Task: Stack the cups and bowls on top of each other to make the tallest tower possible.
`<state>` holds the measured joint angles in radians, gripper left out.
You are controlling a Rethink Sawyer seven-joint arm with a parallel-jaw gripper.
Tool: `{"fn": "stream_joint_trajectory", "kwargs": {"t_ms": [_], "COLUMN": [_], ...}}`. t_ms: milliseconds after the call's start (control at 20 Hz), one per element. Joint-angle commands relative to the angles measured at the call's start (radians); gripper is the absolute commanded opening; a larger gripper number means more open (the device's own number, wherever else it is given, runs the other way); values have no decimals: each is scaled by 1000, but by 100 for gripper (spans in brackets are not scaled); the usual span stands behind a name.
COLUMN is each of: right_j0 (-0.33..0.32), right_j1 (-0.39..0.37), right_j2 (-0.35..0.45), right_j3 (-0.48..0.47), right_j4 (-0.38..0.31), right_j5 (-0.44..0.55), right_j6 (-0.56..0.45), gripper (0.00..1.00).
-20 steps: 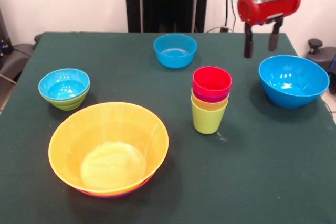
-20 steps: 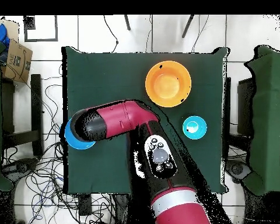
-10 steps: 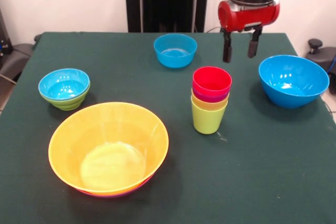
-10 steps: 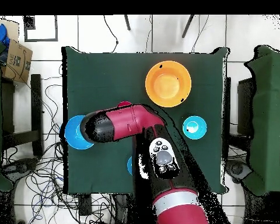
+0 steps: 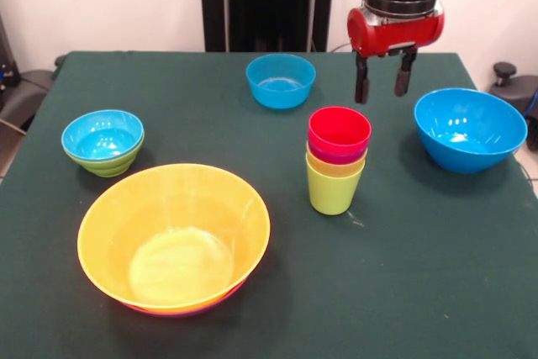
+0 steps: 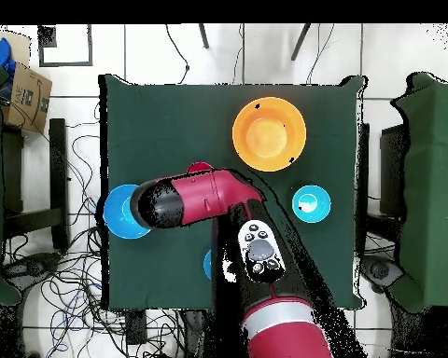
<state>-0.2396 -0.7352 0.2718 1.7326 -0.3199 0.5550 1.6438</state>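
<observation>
You have four cups nested into one tower (image 5: 337,160), lime lowest, red on top. Five bowls show: yellow-orange (image 5: 174,237), big blue (image 5: 469,129), two small blue, one green. The gripper (image 5: 379,88) hangs at the tower's one o'clock, jaws apart, empty.

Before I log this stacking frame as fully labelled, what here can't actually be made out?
- Overhead view: the arm covers the stack of cups, leaving a red sliver, and most of the small blue bowl.
- Overhead view: the gripper is hidden under the arm; its jaws show apart only in the front view.
- Front view: the yellow-orange bowl hides what lies beneath; only a purple-red edge shows.
- Front view: the green bowl is mostly hidden by the blue bowl nested inside.
</observation>
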Motion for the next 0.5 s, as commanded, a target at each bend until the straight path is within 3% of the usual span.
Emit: {"fn": "stream_joint_trajectory", "kwargs": {"t_ms": [50,500], "right_j0": [28,28], "right_j1": [10,-44], "right_j2": [15,23], "right_j3": [-20,0], "right_j4": [44,105], "right_j5": [42,99], "right_j6": [127,102], "gripper": [100,100]}}
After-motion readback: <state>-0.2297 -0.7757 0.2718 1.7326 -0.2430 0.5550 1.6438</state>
